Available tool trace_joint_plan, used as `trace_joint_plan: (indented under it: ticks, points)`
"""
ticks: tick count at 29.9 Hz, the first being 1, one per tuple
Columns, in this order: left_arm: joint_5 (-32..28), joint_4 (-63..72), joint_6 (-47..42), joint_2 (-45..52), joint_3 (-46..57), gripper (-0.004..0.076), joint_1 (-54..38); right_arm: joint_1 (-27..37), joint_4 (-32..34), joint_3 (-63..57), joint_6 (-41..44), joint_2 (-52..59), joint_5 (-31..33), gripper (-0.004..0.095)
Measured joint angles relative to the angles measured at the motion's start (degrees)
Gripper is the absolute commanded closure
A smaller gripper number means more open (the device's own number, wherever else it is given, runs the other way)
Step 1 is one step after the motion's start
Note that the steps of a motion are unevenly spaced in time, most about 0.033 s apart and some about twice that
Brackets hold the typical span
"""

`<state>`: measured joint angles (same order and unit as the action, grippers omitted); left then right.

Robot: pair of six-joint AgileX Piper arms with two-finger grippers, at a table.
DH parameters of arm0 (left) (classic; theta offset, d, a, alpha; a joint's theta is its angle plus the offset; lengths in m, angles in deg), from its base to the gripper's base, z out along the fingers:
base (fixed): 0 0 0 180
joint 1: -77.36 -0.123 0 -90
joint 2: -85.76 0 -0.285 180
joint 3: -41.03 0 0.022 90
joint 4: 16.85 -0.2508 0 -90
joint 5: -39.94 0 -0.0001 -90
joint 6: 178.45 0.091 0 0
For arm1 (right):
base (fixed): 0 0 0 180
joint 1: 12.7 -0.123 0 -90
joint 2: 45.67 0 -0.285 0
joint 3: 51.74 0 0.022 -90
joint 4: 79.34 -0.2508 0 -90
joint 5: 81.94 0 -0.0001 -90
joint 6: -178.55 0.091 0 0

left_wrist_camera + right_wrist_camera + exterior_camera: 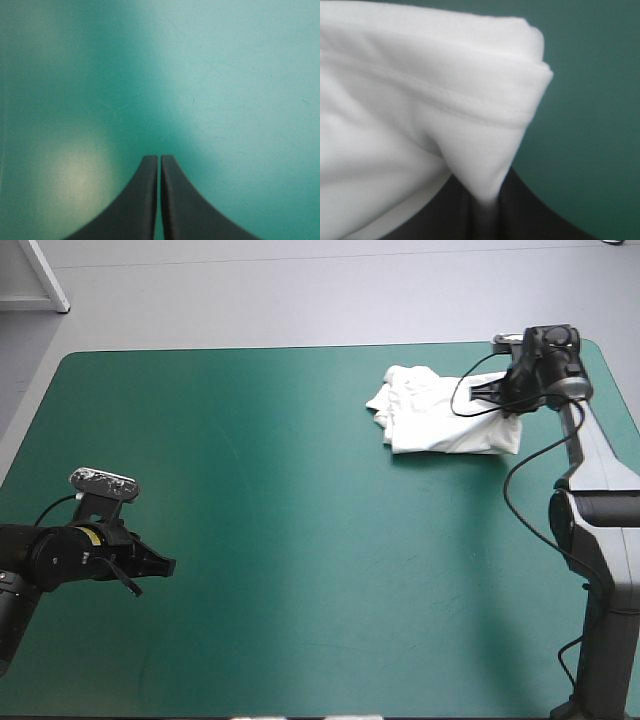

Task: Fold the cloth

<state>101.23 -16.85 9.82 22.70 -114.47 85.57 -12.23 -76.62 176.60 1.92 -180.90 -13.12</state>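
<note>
Where right jaws meet, T-shirt (pixel 420 115) hem pinched between.

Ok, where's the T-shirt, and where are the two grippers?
T-shirt (pixel 440 420): high view, middle of the white bundle.
Left gripper (pixel 160 159): left wrist view, where its shut fingertips meet.
Right gripper (pixel 482 396): high view, its tips at the T-shirt's right edge.

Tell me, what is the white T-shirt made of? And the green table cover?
The T-shirt looks like soft knitted cloth, probably cotton: stitched hem, floppy folds. The cover looks like a smooth, matte teal-green sheet, maybe rubber or vinyl: fine scratches, dull glow.
</note>
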Motion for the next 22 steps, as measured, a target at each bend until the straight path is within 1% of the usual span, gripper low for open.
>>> trace_joint_plan:
  ticks: [2, 4, 7, 8, 9, 10, 11, 13, 15, 16, 17, 19, 21, 22]
  points:
    - [0.0, 0.4, 0.0, 0.0, 0.0, 0.0705, 0.0, 3.2, -0.8, 0.0, -0.3, 0.1, 0.2, 0.0865]
    - [0.0, 1.5, 0.0, 0.0, 0.0, 0.0705, 0.0, 6.2, -2.7, -0.1, -0.6, 0.1, 0.3, 0.0686]
    - [-0.4, 2.6, 0.0, 0.0, 0.0, 0.0705, 0.0, 9.3, -5.9, -0.1, -1.8, 0.1, 0.4, 0.0286]
    - [-0.5, 2.7, 0.0, 0.0, 0.0, 0.0705, 0.0, 9.9, -6.6, -0.1, -2.1, 0.1, 0.4, 0.0181]
    - [-0.8, 2.7, 0.0, 0.0, 0.0, 0.0705, 0.0, 10.4, -7.1, -0.1, -2.3, 0.1, 0.4, 0.0112]
    - [-1.2, 2.6, 0.0, 0.0, 0.0, 0.0705, 0.0, 10.7, -7.5, -0.1, -2.3, 0.1, 0.3, 0.0089]
    - [-1.6, 2.6, 0.0, 0.0, 0.0, 0.0705, 0.0, 10.8, -8.0, -0.1, -2.1, 0.2, 0.3, 0.0089]
    - [-3.0, 2.5, 0.0, 0.0, 0.0, 0.0705, 0.0, 11.0, -9.0, -0.1, -1.8, 0.7, 0.3, 0.0124]
    - [-4.5, 2.5, 0.0, 0.0, 0.0, 0.0705, 0.0, 11.1, -9.9, -0.1, -1.7, 1.4, 0.3, 0.0203]
    - [-5.6, 2.5, 0.0, 0.0, 0.0, 0.0705, 0.0, 11.1, -10.4, -0.1, -1.4, 1.9, 0.3, 0.0262]
    - [-6.9, 2.5, 0.0, 0.0, 0.0, 0.0705, 0.0, 11.2, -10.8, -0.1, -1.1, 2.6, 0.3, 0.0341]
    - [-9.9, 2.5, 0.0, 0.0, 0.0, 0.0705, 0.0, 11.2, -11.5, -0.2, 0.2, 4.3, 0.4, 0.0530]
    - [-13.1, 2.5, 0.1, 0.0, 0.0, 0.0705, 0.0, 11.2, -13.0, -0.3, 0.8, 6.5, 0.4, 0.0789]
    - [-14.8, 2.5, 0.1, 0.0, 0.0, 0.0705, 0.0, 11.2, -14.5, -0.6, 0.4, 8.0, 0.4, 0.0895]
